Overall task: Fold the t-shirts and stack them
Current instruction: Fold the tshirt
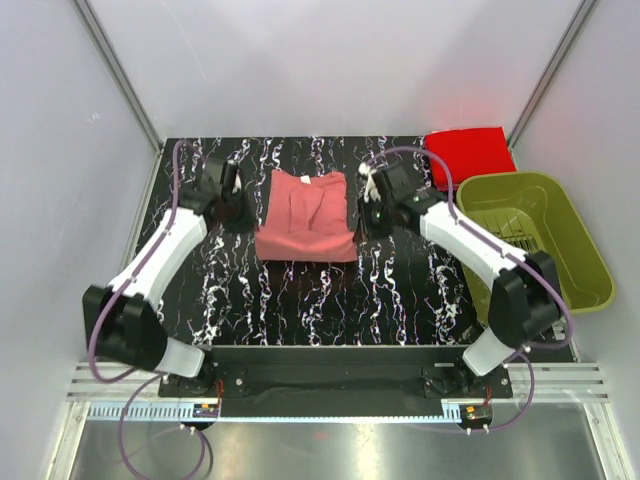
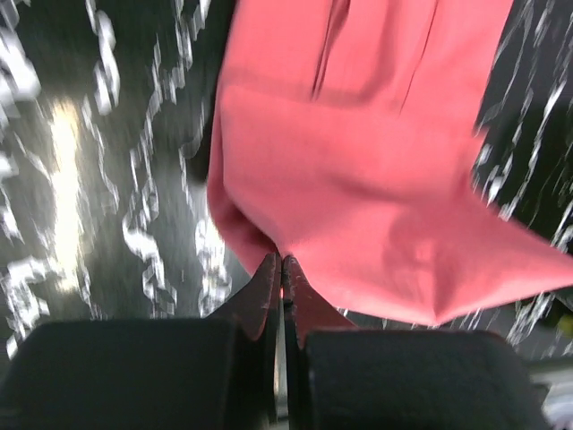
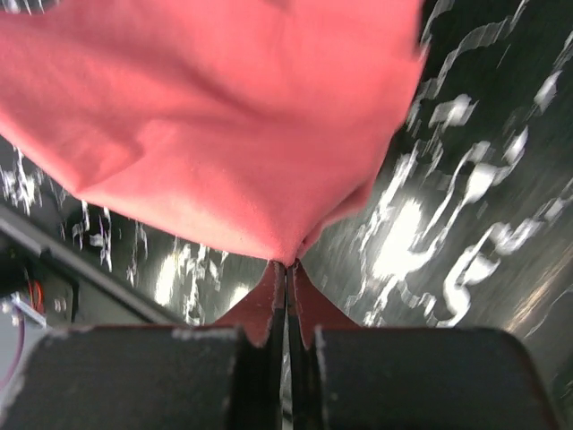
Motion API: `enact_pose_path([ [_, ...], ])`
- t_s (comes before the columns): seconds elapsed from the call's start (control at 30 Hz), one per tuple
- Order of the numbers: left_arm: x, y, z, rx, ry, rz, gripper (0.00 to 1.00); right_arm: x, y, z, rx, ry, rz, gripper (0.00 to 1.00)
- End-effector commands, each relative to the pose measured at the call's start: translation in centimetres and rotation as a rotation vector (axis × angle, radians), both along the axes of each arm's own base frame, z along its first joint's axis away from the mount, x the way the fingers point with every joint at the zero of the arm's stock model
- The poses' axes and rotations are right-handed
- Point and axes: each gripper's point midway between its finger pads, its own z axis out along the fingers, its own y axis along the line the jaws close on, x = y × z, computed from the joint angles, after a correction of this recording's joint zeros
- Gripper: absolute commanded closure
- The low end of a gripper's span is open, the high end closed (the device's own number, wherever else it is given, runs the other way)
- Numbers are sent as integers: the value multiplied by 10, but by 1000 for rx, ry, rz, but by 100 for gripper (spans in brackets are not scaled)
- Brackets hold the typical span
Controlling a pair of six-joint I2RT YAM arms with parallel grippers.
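The salmon-pink t-shirt (image 1: 305,215) lies in the middle of the black, white-veined table (image 1: 330,300). It is gathered into a rough upright rectangle with long creases running down its upper half and its lower edge spread a little wider than the top. The left gripper (image 2: 282,262) sits at the shirt's left side. In its wrist view the two fingers are pressed together with no gap, and the cloth's lower edge is drawn down into a point right at their tips, so it seems to have a pinch of the shirt, though the blur makes that hard to confirm. The right gripper (image 3: 286,264) is at the shirt's right side, its fingers likewise closed flat against each other, and the fabric tapers to a peak that ends between the tips, a pinch on the shirt's edge. From above, both arms reach in from the near corners and bend toward the shirt, one claw on each flank at roughly the same height. The brighter red t-shirt (image 1: 470,152) is folded into a flat block at the far right corner of the table, well apart from the pink one. Just in front of it, the olive-green plastic basket (image 1: 590,260) stands at the table's right edge, beside the right arm.
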Motion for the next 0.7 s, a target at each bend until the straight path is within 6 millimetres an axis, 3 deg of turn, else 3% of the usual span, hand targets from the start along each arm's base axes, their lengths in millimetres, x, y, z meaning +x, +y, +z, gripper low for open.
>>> enact_pose_path([
  [0.0, 47, 13, 26, 22, -94, 31, 100, 41, -4, 26, -23, -95, 10, 100],
  [0.07, 75, 10, 41, 6, -132, 32, 100, 69, -1, 37, -23, -120, 3, 100],
  [0.1, 86, 12, 46, 11, -146, 30, 100, 80, 0, 29, -39, -109, 9, 100],
  [0.13, 106, 11, 57, 11, -174, 33, 100, 96, 4, 47, -18, -146, 3, 100],
  [0.17, 116, 10, 62, 4, -188, 31, 100, 105, 2, 51, -7, -150, -1, 100],
  [0.2, 127, 12, 66, 5, -203, 31, 100, 116, 4, 42, -17, -135, 2, 100],
  [0.23, 146, 10, 73, 2, -230, 30, 100, 130, 8, 59, 6, -180, -3, 100],
  [0.27, 157, 9, 78, -8, -257, 28, 100, 138, 10, 61, 17, -186, 0, 100],
  [0.3, 170, 11, 71, -6, -251, 32, 100, 151, 8, 50, 11, -172, -11, 100],
  [0.33, 181, 11, 81, -14, -289, 34, 100, 163, 11, 63, 30, -205, -16, 100],
  [0.37, 194, 10, 84, -24, -328, 33, 100, 171, 12, 62, 40, -207, -18, 100],
  [0.4, 207, 13, 75, -29, -331, 35, 100, 182, 11, 48, 38, -181, -33, 100],
  [0.43, 216, 13, 73, -42, -349, 31, 100, 193, 14, 57, 55, -214, -36, 100],
  [0.47, 231, 9, 77, -72, -405, 18, 100, 201, 15, 54, 66, -221, -37, 100],
  [0.5, 243, 12, 64, -93, -404, 31, 100, 212, 14, 39, 67, -209, -49, 100],
  [0.57, 263, 5, 64, -164, -463, 13, 100, 232, 19, 42, 105, -267, -50, 100],
  [0.6, 275, 9, 44, -174, -451, 22, 100, 242, 21, 29, 110, -271, -47, 100],
  [0.67, 300, 9, 47, -216, -528, 33, 100, 270, 22, 30, 142, -366, -69, 100],
])
